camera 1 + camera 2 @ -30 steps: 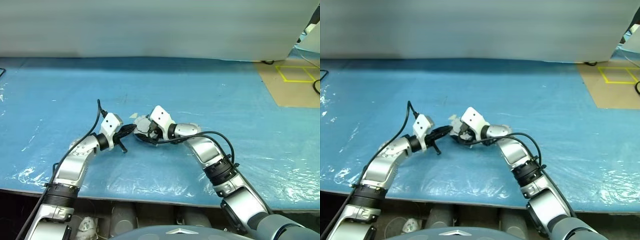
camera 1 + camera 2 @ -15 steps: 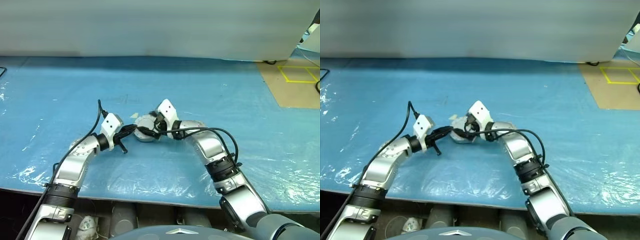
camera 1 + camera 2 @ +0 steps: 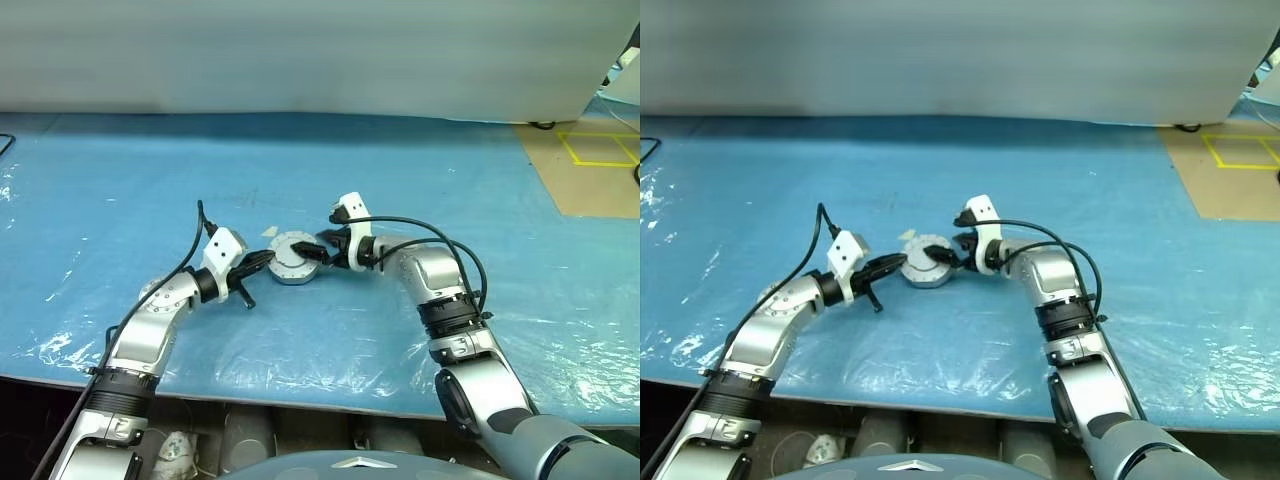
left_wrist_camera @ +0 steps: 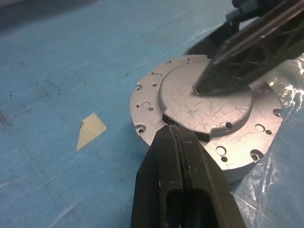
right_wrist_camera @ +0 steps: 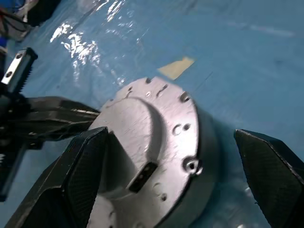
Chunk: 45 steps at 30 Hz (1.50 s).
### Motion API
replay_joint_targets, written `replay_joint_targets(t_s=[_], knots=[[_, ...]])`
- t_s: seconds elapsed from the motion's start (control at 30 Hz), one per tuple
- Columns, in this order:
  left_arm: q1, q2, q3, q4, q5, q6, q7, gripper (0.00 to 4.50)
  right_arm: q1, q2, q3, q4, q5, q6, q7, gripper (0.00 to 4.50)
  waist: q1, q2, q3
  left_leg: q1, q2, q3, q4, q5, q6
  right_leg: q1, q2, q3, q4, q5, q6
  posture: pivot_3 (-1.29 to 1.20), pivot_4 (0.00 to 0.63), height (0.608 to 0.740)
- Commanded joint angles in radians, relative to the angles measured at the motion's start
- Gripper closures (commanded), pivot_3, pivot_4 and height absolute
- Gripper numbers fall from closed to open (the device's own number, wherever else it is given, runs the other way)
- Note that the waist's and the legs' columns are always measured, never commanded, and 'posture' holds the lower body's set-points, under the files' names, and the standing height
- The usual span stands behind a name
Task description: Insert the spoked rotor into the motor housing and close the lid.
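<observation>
The motor housing (image 3: 292, 258), a short round silver cylinder, stands on the blue sheet between my two grippers. Its upper face (image 4: 199, 107) is a scratched raised plate with small holes around it. My left gripper (image 3: 262, 262) is shut, and its tip (image 4: 173, 130) touches the edge of that plate. My right gripper (image 5: 170, 132) is open from the other side; one finger (image 4: 237, 71) lies over the plate, the other (image 5: 270, 166) stands apart beside the housing's (image 5: 142, 118) wall. The spoked rotor and the lid are out of view.
A small beige scrap (image 4: 91, 129) lies on the blue plastic-covered table (image 3: 450, 180) just behind the housing. A tan floor patch with yellow tape (image 3: 590, 160) lies at the far right. The table's front edge runs close under my elbows.
My right gripper has rolled and drawn back to the right from over the housing, uncovering its upper face. The left arm has kept still.
</observation>
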Motion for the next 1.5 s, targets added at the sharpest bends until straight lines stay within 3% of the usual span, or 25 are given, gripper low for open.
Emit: replay_joint_targets(t_s=[0.03, 0.2, 0.23, 0.43, 0.6, 1.17, 1.5], knots=[[0.035, -0.001, -0.058, 0.035, 0.031, 0.022, -0.018, 4.5, 0.002, 0.035, -0.08, -0.055, 0.121, 0.195, -0.02, 0.03, 0.002, 0.0, 0.0, 0.0, 0.0, 0.0, 0.0, 0.0, 0.0, 0.0, 0.0, 0.0, 0.0, 0.0, 0.0, 0.0, 0.15, 0.74], [0.038, 0.0, -0.057, 0.032, 0.031, 0.02, -0.018, 4.5, -0.01, 0.076, -0.167, -0.062, 0.204, 0.329, -0.053, 0.03, 0.003, 0.0, 0.0, 0.0, 0.0, 0.0, -0.001, 0.0, 0.0, -0.001, 0.0, 0.0, -0.001, 0.0, 0.0, 0.0, 0.15, 0.74], [0.038, 0.0, -0.057, 0.032, 0.031, 0.019, -0.018, 4.5, -0.016, 0.091, -0.197, -0.058, 0.222, 0.348, -0.064, 0.2, 0.003, 0.0, 0.0, 0.0, 0.0, 0.0, -0.002, 0.0, 0.0, -0.001, 0.0, 0.0, -0.001, 0.0, 0.0, 0.0, 0.15, 0.74], [0.042, 0.005, -0.055, 0.029, 0.032, 0.016, -0.016, 4.5, -0.03, 0.145, -0.288, -0.07, 0.284, 0.432, -0.083, 1.92, 0.0, 0.0, 0.0, -0.001, 0.0, 0.002, -0.005, 0.0, -0.001, -0.003, 0.0, 0.0, -0.002, 0.0, 0.0, 0.0, 0.15, 0.74], [0.043, 0.001, -0.056, 0.032, 0.037, 0.011, -0.014, 4.5, -0.028, 0.165, -0.318, -0.088, 0.315, 0.476, -0.096, 3.09, -0.005, 0.001, 0.0, 0.0, 0.0, 0.002, -0.007, 0.0, -0.001, -0.003, 0.0, 0.0, -0.003, 0.0, 0.0, 0.0, 0.15, 0.74], [0.035, -0.009, -0.048, 0.041, 0.045, -0.012, -0.005, 4.5, 0.021, 0.135, -0.248, -0.176, 0.376, 0.585, -0.012, 3.25, -0.012, 0.001, 0.0, 0.0, 0.0, 0.002, -0.011, 0.001, -0.002, -0.004, 0.001, 0.0, -0.005, 0.002, 0.004, 0.0, 0.15, 0.74], [0.028, -0.035, -0.011, 0.041, 0.02, -0.016, 0.03, 4.5, 0.009, 0.158, -0.301, -0.163, 0.384, 0.56, -0.012, 3.28, -0.012, 0.001, 0.0, 0.0, 0.0, 0.002, -0.013, 0.001, -0.002, -0.005, 0.002, 0.0, -0.006, 0.002, 0.004, 0.0, 0.15, 0.74]])
